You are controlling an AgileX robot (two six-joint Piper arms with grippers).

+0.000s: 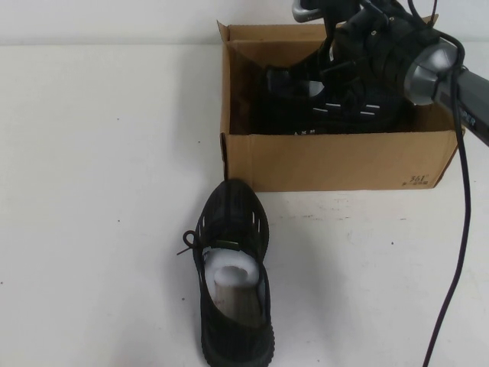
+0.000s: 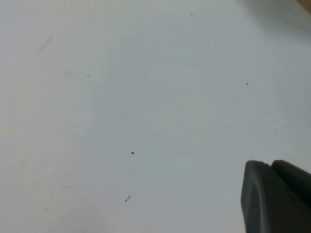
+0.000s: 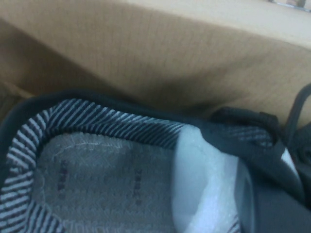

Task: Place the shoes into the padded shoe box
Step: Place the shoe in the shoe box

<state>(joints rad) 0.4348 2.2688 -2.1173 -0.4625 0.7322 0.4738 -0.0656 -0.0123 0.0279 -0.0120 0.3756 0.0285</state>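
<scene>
One black knit sneaker (image 1: pixel 233 275) with white dash marks and white paper stuffing lies on the table in front of the box, toe toward the box. The other sneaker (image 1: pixel 336 95) is inside the brown cardboard shoe box (image 1: pixel 344 160), tilted on its side. My right gripper (image 1: pixel 348 53) reaches down into the box and is shut on this sneaker's upper. In the right wrist view a dark finger (image 3: pixel 277 204) sits inside the sneaker's opening (image 3: pixel 107 170) beside the white stuffing (image 3: pixel 204 184). My left gripper (image 2: pixel 269 167) is shut and empty over bare table, out of the high view.
The white table (image 1: pixel 99 191) spreads to the left and right of the front sneaker. The right arm's black cable (image 1: pixel 458 229) hangs down at the right side. The box's short flaps (image 1: pixel 223 32) stand up at its corners.
</scene>
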